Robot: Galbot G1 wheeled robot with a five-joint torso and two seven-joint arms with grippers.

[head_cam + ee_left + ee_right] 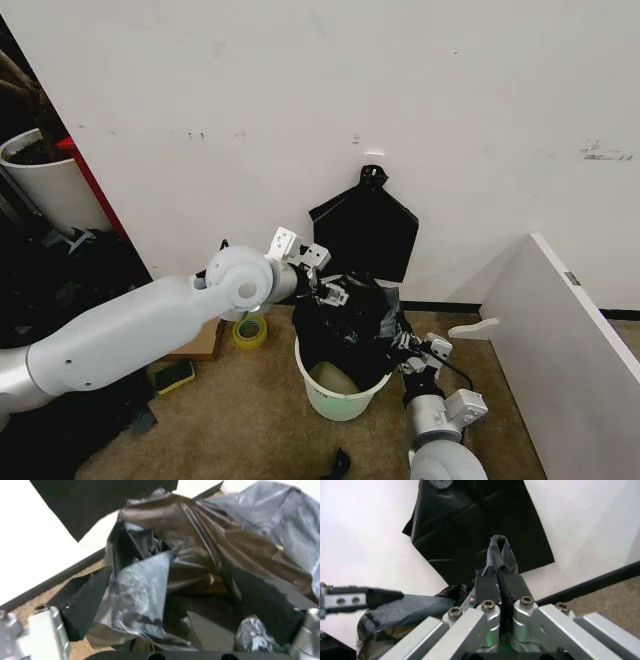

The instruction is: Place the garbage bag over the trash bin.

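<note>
The right tool [500, 583] is pressed together, pinching a fold of the garbage bag [350, 320]. The left tool [335, 293] is wide open, the bag's far edge loose between its black fingers [82, 603]. The bag hangs bunched between both tools, over the trash bin [340, 395] on the floor. The bin's front rim shows bare. A flat black bag bundle [367, 228] hangs on the wall just behind.

A scuffed white wall [300, 90] meets tan carpet [250, 420]; a white board [570, 340] leans nearby, plant pot [45, 185] beside.
</note>
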